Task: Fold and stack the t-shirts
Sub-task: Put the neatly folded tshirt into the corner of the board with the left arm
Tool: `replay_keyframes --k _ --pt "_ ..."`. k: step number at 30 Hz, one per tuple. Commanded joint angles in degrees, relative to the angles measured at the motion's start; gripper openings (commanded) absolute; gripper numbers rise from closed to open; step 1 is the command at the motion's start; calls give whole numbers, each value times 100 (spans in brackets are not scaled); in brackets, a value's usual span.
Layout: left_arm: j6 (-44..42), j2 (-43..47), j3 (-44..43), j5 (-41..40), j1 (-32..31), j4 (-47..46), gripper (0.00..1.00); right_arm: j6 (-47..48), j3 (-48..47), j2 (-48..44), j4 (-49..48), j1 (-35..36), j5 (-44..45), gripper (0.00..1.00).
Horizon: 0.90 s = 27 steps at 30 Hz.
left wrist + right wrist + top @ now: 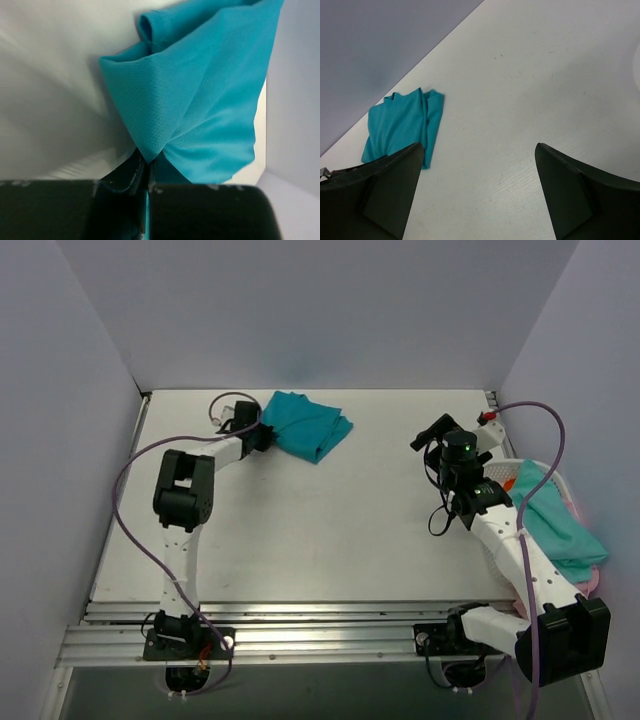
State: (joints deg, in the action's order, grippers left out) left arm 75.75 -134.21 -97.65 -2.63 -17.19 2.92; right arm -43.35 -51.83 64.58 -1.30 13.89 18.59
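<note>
The teal t-shirt lies folded near the far edge of the worktop, left of the middle. The left gripper pinches its left side tight. The right gripper is wide open above the right side, holding nothing. 1 paler shirt lies at the right edge.

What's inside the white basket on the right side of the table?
A pale aqua shirt lies on top, spilling over the basket rim. Pink cloth and an orange-red scrap peek out at its edges. The aqua shirt and the right arm cover the rest.
</note>
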Motion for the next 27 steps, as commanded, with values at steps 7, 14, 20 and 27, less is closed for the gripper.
replay_keyframes --k 7,14,20,27 --pt "-1044 1099 641 -413 1648 578 2 -173 191 -59 -450 -27 -294 89" --pt "-1378 1231 571 -413 2764 912 2 -174 261 -7 -547 -35 -382 89" --pt "-1879 1213 176 -317 3459 1000 5 -121 279 2 -520 -35 -356 89" --pt "-1992 1756 140 -466 3609 1071 94 -51 226 81 -459 -35 -356 89"
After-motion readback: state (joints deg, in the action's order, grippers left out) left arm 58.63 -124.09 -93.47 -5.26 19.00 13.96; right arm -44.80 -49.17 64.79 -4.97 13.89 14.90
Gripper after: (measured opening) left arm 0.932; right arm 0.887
